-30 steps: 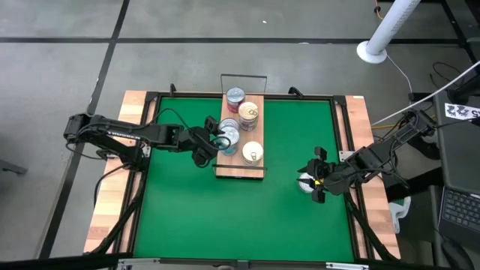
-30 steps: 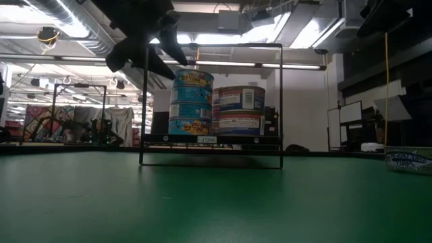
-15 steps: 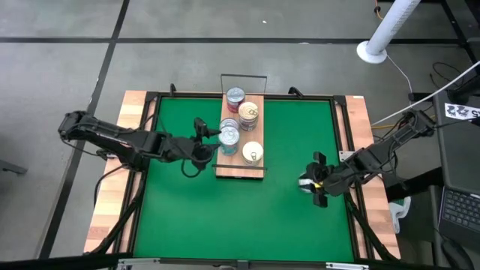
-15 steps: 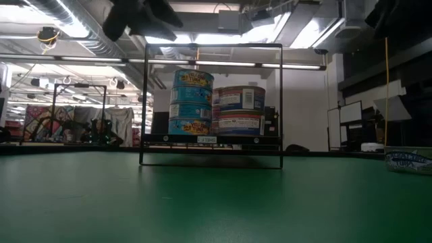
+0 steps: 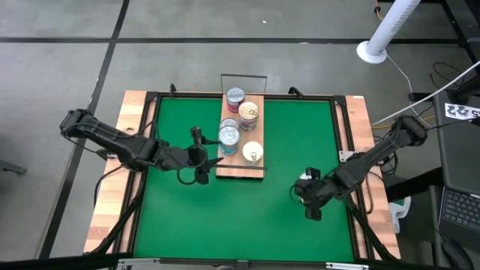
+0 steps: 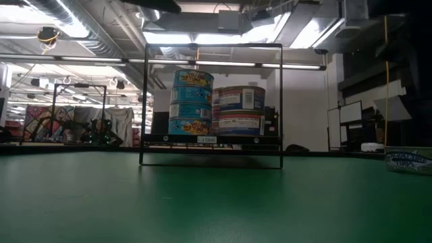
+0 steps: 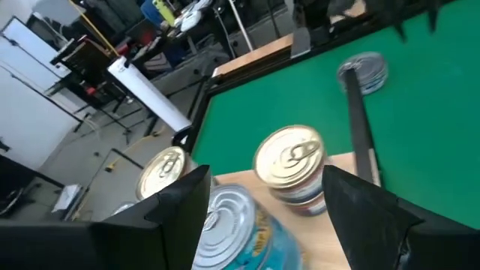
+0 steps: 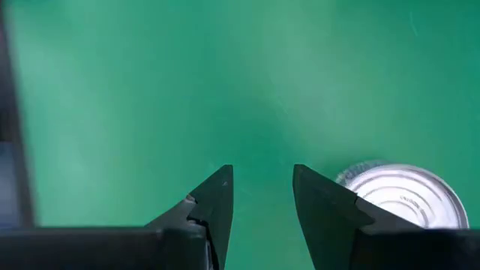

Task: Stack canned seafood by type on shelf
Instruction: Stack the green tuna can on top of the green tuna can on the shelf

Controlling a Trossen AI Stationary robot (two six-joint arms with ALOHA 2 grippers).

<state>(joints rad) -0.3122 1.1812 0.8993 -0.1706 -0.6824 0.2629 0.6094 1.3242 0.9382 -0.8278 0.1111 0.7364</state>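
Observation:
The shelf point(image 5: 227, 163) is a wood-grain board with wire rails. Tins stand on it: a silver-topped stack point(image 5: 229, 136), gold-topped tins point(image 5: 253, 153) point(image 5: 248, 115) and a red-sided tin point(image 5: 235, 96). The low view shows the blue-labelled stack point(image 6: 191, 101) and a red-and-blue stack point(image 6: 237, 111). My left gripper point(image 5: 197, 155) hovers open just left of the shelf, facing the silver top point(image 7: 229, 217). My right gripper point(image 5: 307, 199) is open over the mat. A lone silver tin point(image 8: 405, 195) lies flat on the mat beside one finger, not between the two.
Green mat point(image 5: 285, 127) covers the table inside a dark frame, with wooden strips point(image 5: 112, 202) at both sides. Wire rails point(image 6: 212, 46) close the shelf's short ends. The lone tin point(image 6: 408, 160) lies near the mat's right side. A white post point(image 5: 386, 30) stands beyond the far right corner.
My left gripper has drawn back from the silver-topped stack toward the table's near edge and risen, staying open; the stack stays on the shelf. My right gripper has moved toward the near edge, past the lone tin, which has not moved.

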